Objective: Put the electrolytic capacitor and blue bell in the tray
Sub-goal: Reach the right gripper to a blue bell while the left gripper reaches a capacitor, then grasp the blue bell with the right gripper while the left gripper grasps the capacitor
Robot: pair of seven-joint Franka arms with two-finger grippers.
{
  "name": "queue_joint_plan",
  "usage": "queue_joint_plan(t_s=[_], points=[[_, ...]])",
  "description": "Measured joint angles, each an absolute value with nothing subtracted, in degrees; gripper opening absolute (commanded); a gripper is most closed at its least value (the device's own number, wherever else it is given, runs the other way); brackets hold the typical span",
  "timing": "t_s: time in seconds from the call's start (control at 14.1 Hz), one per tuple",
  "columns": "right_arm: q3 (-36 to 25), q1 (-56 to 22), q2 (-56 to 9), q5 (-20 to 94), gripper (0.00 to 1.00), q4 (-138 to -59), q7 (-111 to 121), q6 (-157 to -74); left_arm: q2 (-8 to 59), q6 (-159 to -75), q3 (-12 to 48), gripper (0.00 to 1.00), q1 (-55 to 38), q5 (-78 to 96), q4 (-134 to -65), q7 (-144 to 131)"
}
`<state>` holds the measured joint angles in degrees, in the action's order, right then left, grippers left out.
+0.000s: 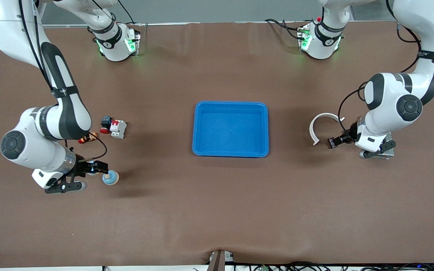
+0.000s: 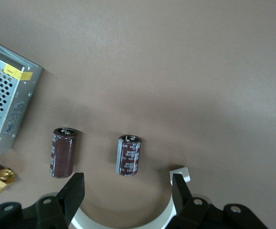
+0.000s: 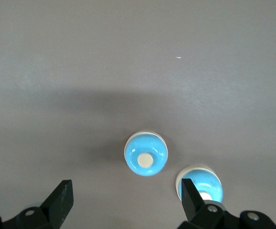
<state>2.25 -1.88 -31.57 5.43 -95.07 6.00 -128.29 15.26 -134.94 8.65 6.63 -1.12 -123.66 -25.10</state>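
The right tool (image 3: 123,202) hangs wide open and empty over two blue bells (image 3: 146,154) near the surface's (image 1: 217,210) right-arm edge; smooth domes, probably slippery, best pinched across the middle. The left tool (image 2: 127,191), also open and empty, hovers over two capacitors (image 2: 129,155) near the left-arm edge: light, rigid cylinders, likely to roll. The tray (image 1: 231,152) sits central, empty.
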Motion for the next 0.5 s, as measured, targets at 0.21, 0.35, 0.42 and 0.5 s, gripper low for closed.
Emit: queue_joint_plan(t_s=[0.21, 0.35, 0.42, 0.5], points=[[2.24, -2.35, -33.99, 3.56, 1.0, -95.05, 7.95, -130.9, 16.25, -138.7, 8.63, 0.75, 6.93, -1.12, -125.6, -25.95], [2.24, -2.46, -34.58, 1.89, 1.0, -94.96, 10.31, -131.15, 17.34, -140.89, 8.62, 0.72, 7.66, -1.12, -126.72, -25.97], [2.24, -2.5, -34.65, 1.47, 1.0, -94.91, 11.97, -131.16, 18.07, -141.54, 8.61, 0.69, 7.9, -1.12, -126.94, -25.97], [2.24, -2.51, -34.69, 1.18, 1.0, -94.86, 13.58, -131.16, 18.82, -142.02, 8.62, 0.68, 7.95, -1.12, -126.99, -25.97]])
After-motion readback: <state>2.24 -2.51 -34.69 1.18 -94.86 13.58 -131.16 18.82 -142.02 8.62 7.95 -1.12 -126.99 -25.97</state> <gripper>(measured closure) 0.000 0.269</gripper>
